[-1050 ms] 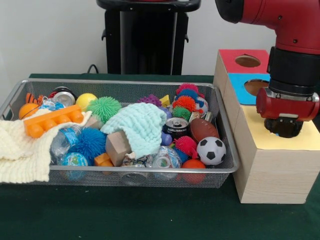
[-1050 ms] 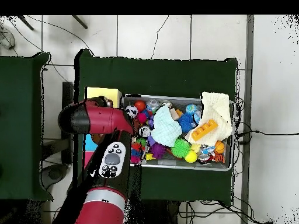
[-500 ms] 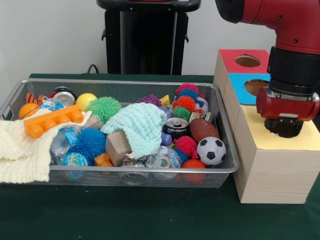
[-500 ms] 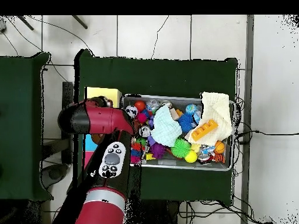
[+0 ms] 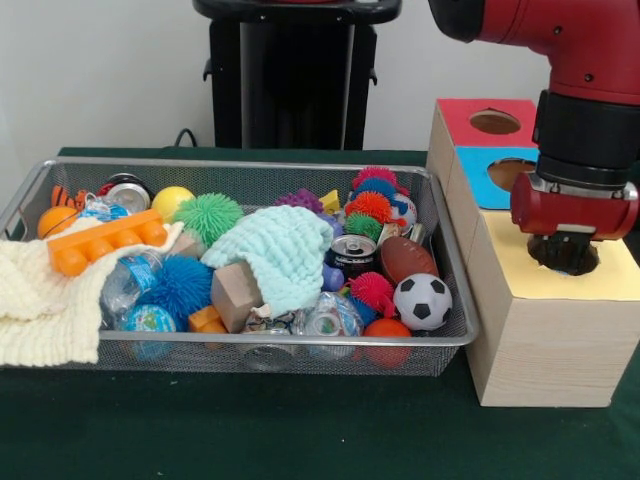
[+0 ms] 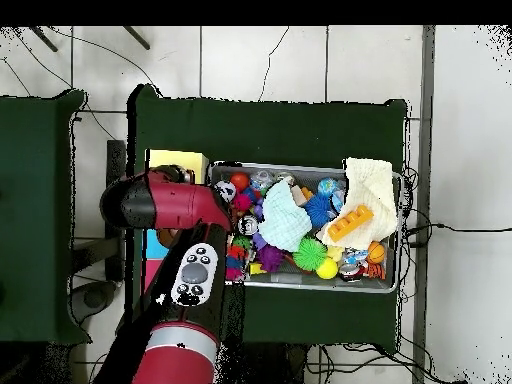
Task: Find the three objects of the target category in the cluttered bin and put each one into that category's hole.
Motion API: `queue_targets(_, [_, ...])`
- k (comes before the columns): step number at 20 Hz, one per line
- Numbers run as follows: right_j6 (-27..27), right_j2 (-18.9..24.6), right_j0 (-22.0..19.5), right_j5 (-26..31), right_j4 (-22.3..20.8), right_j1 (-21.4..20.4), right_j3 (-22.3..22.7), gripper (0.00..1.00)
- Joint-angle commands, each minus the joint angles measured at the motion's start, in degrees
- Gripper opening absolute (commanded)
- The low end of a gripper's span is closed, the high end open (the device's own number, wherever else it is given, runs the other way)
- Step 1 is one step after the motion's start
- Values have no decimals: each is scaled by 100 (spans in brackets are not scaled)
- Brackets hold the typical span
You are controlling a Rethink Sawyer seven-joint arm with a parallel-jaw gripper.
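I have the hand [image 5: 563, 258] low over the yellow panel [image 5: 545, 278] of the sorting box [image 5: 520, 340], right at its hole. I can't tell how far open it is, or whether it has anything. I read this as a drop-off. The mesh bin [image 5: 300, 345] is full of clutter — soccer ball [image 5: 421, 301], football [image 5: 406, 258], orange ball [image 5: 54, 220] are likely targets. Next I'd lift clear and swing across to the bin.
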Motion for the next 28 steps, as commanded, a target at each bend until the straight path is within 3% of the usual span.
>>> queue_targets(1, [700,213,-193,226,-183,-293,103,0])
queue_targets(13, [668,340,-280,553,-105,-755,421,0])
queue_targets(28, [632,429,-363,775,-116,-1045,611,0])
